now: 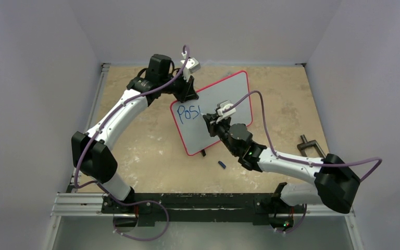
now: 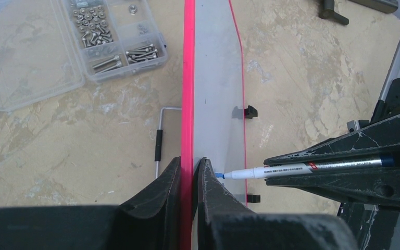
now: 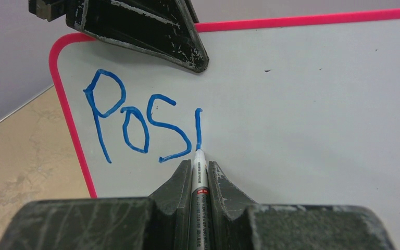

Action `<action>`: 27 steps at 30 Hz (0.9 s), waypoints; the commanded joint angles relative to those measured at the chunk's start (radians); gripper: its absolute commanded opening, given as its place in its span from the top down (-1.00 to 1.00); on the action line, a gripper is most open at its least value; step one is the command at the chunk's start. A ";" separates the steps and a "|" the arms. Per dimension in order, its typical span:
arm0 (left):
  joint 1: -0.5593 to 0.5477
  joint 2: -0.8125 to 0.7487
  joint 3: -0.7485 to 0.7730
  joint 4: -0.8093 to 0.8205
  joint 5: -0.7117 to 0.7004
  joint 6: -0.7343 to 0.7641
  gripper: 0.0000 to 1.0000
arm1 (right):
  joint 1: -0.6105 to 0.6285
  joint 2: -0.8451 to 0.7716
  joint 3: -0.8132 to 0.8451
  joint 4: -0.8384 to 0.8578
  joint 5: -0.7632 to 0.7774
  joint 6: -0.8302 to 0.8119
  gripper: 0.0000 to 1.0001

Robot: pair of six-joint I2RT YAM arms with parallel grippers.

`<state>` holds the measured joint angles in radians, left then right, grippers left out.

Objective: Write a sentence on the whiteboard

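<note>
Your left claw (image 2: pixel 190 165) is clamped shut on the red top edge of the whiteboard (image 1: pixel 233 91), close to the board's upper-left corner in the overhead view. The board stands on its lower edge in the middle of the tabletop (image 1: pixel 146 146), with two small black feet (image 2: pixel 250 111) showing on its front side in the left wrist view.

Your right claw (image 3: pixel 199 162) is closed around a marker (image 3: pixel 199 179). The marker's tip touches the white surface at the foot of the last blue stroke. The writing (image 3: pixel 135 130) reads "POSI" (the last mark is a single upright line) and sits in the upper left of the right wrist view.

A small blue cap (image 1: pixel 221 164) lies on the tabletop just below the board in the overhead view. In the upper left of the left wrist view you have a clear box of screws (image 2: pixel 83 41), with the board's bent wire support leg sticking out behind its back.
</note>
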<state>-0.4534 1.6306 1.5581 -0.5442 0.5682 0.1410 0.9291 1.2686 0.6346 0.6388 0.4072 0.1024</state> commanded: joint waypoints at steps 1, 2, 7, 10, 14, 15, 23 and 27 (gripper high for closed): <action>-0.019 0.031 -0.017 -0.119 -0.109 0.095 1.00 | -0.003 -0.031 -0.003 -0.036 0.011 0.014 1.00; -0.020 0.030 -0.016 -0.119 -0.110 0.095 1.00 | -0.004 -0.040 -0.001 -0.042 0.014 0.012 1.00; -0.020 0.028 -0.016 -0.119 -0.111 0.097 1.00 | -0.002 -0.094 0.014 -0.077 0.025 -0.001 1.00; -0.021 0.030 -0.017 -0.118 -0.112 0.097 1.00 | -0.003 -0.123 0.026 -0.089 0.028 -0.003 1.00; -0.020 0.030 -0.017 -0.119 -0.111 0.097 1.00 | -0.003 -0.134 0.047 -0.092 0.023 -0.014 1.00; -0.021 0.030 -0.016 -0.120 -0.111 0.097 1.00 | -0.003 -0.132 0.056 -0.090 0.023 -0.018 1.00; -0.021 0.031 -0.017 -0.119 -0.114 0.097 1.00 | -0.004 -0.079 0.125 -0.066 -0.004 -0.068 1.00; -0.021 0.031 -0.015 -0.119 -0.113 0.097 1.00 | -0.004 -0.044 0.160 -0.064 -0.021 -0.077 1.00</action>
<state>-0.4587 1.6302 1.5604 -0.5449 0.5682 0.1410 0.9283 1.2011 0.7238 0.5381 0.4015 0.0589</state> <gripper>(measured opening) 0.093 0.089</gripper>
